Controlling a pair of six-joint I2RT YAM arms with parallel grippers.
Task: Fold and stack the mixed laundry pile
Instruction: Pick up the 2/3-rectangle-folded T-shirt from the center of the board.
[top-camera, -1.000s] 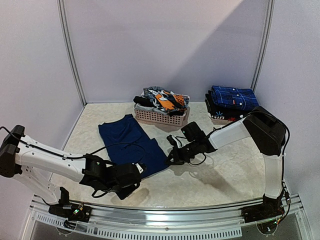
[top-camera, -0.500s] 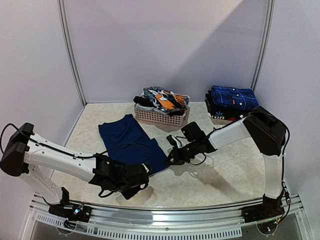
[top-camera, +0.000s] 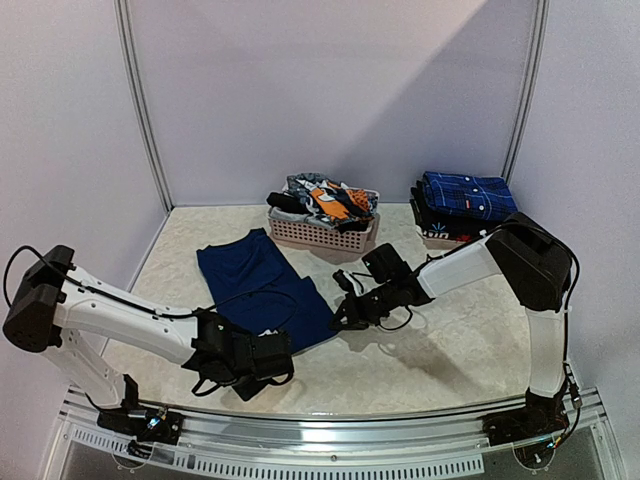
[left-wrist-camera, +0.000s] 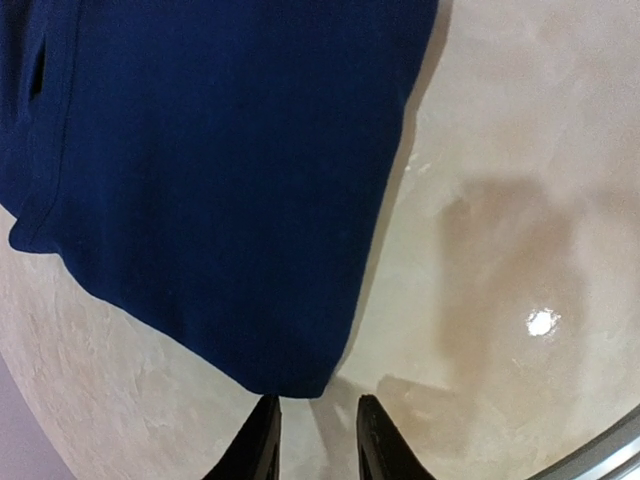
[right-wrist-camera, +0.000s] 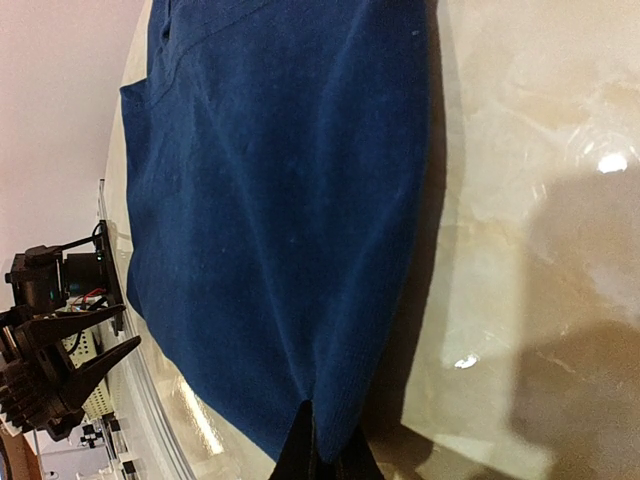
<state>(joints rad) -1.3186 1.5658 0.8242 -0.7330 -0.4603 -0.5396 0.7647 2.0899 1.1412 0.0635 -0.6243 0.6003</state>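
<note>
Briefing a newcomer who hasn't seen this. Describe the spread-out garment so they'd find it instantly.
On the beige table, nearer than the pink basket, lies a plain navy garment. Unlike the basket's patterned jumble and the folded stack at right, it alone lies spread flat.

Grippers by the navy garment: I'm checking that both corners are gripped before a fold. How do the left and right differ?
The left gripper has its jaws apart; the right gripper has them shut. The left holds nothing, the corner of the navy garment lying just ahead of its tips; the right pinches the garment's edge. Both sit low at the garment's near end.
</note>
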